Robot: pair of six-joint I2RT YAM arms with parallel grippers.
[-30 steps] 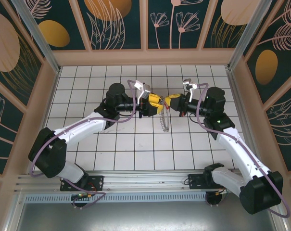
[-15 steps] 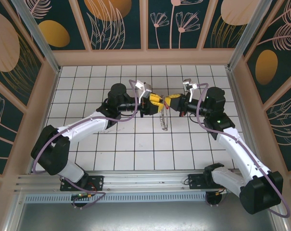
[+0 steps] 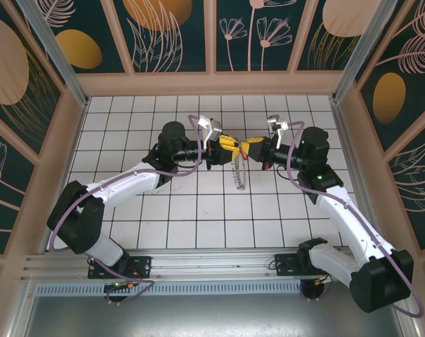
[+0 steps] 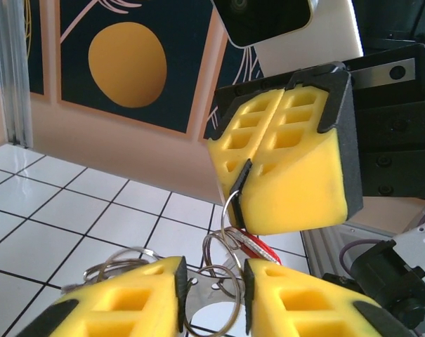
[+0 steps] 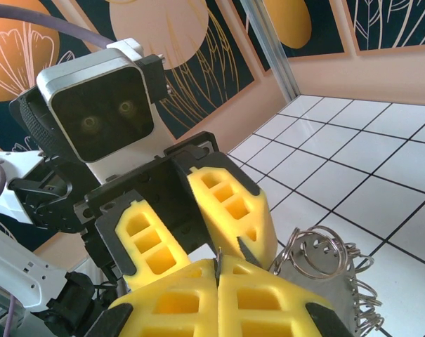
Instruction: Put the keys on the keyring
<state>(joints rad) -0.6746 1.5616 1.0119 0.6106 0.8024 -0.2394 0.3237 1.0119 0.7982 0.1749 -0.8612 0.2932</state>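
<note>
White tiled worktop (image 3: 198,210), enclosed by dark walls painted with flowers.

The keyring (image 4: 230,210) is held in the air above the middle of the worktop. Its thin wire is pinched at the tip of the right gripper (image 4: 240,184), whose yellow foam pads are pressed together on it. Further metal loops and a red tag (image 4: 260,248) hang just below. From overhead, the keys (image 3: 239,177) dangle beneath the point where the two grippers meet.

The left gripper (image 4: 213,284) faces the right one tip to tip. Its pads stand apart, with loops lying in the gap. Contact between pads and loops cannot be determined.
</note>
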